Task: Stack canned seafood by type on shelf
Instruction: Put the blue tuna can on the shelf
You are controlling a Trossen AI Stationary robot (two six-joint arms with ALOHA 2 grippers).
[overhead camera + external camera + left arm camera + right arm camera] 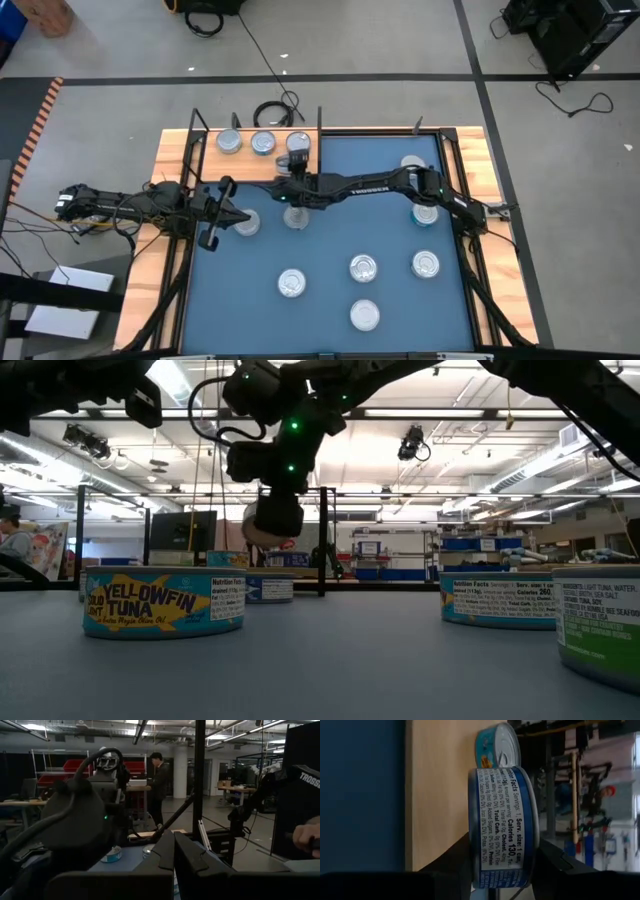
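We are gripping a blue-labelled tin (502, 827) in our right gripper (299, 160) above the wooden shelf (180, 150); our left gripper (232, 215) is waiting shut over the blue mat (330, 290).

Rightmost green-labelled can (598, 622) cut off by the low view's edge

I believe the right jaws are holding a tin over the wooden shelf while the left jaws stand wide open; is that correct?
Not quite: the left gripper has its jaws shut, as the left wrist view shows. The right gripper does hold a tin over the wooden shelf.
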